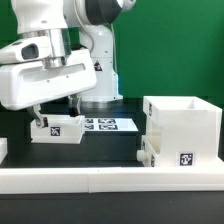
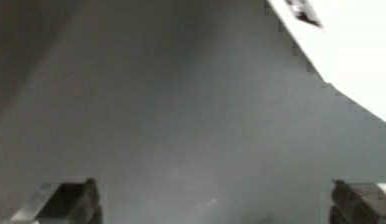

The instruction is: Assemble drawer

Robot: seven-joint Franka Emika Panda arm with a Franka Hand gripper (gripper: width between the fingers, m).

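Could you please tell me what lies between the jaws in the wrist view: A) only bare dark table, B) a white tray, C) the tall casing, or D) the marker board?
A: the gripper has its jaws wide apart with only dark table between them; a white tagged part lies outside the gap.

exterior view bright, evenly lit, slightly soft; wrist view dim, blurry, with blown-out white glare.
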